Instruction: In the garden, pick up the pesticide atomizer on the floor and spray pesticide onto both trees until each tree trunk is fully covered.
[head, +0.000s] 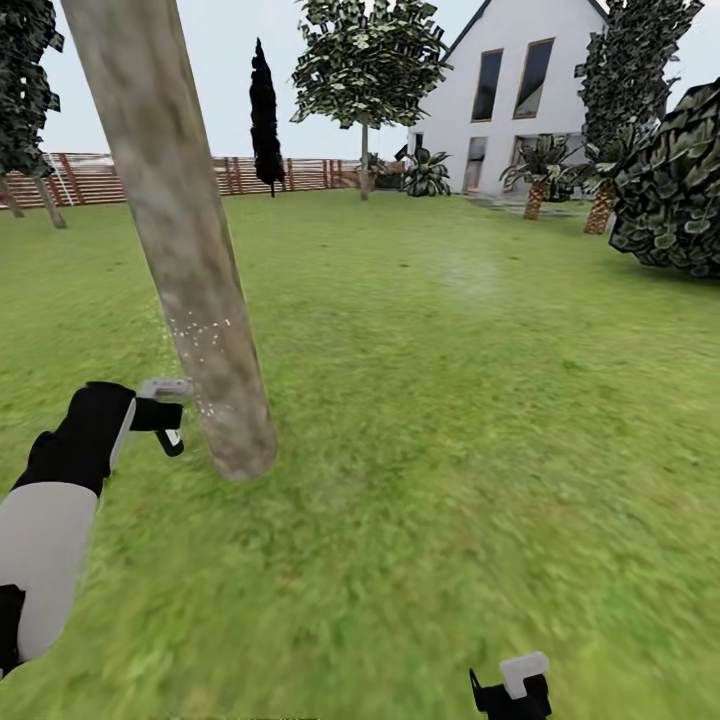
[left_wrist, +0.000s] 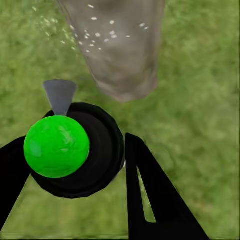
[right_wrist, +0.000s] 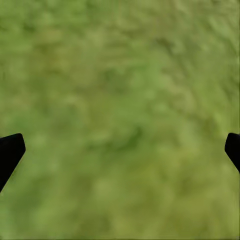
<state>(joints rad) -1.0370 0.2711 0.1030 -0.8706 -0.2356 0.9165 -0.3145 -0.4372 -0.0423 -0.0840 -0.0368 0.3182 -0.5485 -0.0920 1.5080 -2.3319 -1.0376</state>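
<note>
A thick, pale grey-brown tree trunk (head: 190, 270) leans up out of the lawn at the left, with white specks of spray on its lower part (left_wrist: 100, 35). My left gripper (head: 165, 415) is just left of the trunk's base. It is shut on the pesticide atomizer (left_wrist: 102, 150), a round black bottle with a bright green top and a grey nozzle (left_wrist: 60, 95) facing the trunk. In the head view the atomizer (head: 165, 388) almost touches the bark. My right gripper (head: 510, 690) hangs low at the front right, open over bare grass (right_wrist: 120, 150). A second leafy tree (head: 365, 70) stands far back.
Green lawn (head: 450, 420) spreads all around. A brown slat fence (head: 230, 175) and a black cone-shaped tree (head: 264, 110) are at the back, with a white house (head: 520, 90) and palm-like plants (head: 540, 170) at the back right. A big dark bush (head: 670, 190) sits at the right.
</note>
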